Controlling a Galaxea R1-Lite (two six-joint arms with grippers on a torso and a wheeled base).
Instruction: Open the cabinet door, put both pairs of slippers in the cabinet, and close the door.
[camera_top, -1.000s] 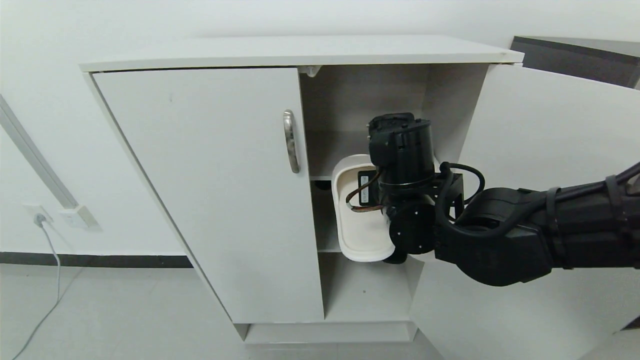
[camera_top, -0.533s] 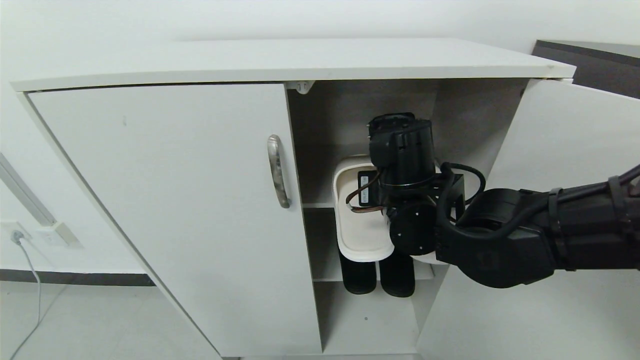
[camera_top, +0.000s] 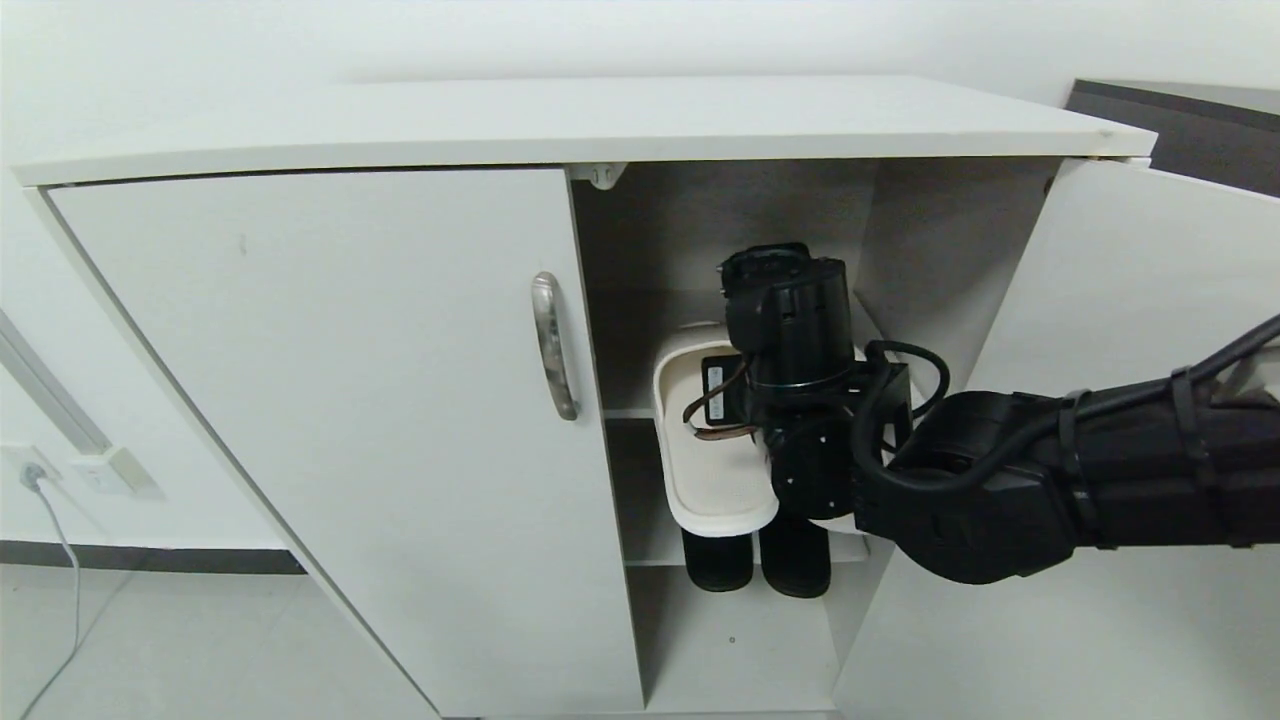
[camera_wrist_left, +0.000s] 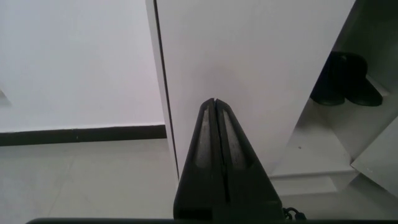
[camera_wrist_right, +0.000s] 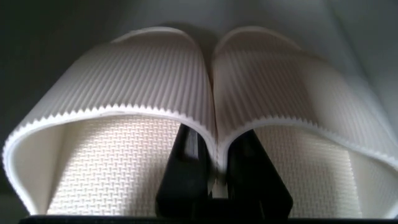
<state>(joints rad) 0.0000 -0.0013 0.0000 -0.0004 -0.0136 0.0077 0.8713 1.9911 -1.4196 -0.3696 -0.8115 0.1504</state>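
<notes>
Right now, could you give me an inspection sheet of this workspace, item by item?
Surface: cabinet, right door open, left door shut.
Job's things: white slippers held at the cabinet opening; black slippers on the lower shelf.
Clutter: nothing seen.
Grippers: right gripper shut on the white slippers; left gripper shut, empty, facing the left door.
Cables: grey cord hangs from a wall socket.
Surroundings: white wall, dark skirting, grey floor.

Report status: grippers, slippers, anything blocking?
Left gripper shut, empty, near closed left door. Right gripper shut on white slippers, at cabinet opening. Black slippers already shelved below; right door open.
</notes>
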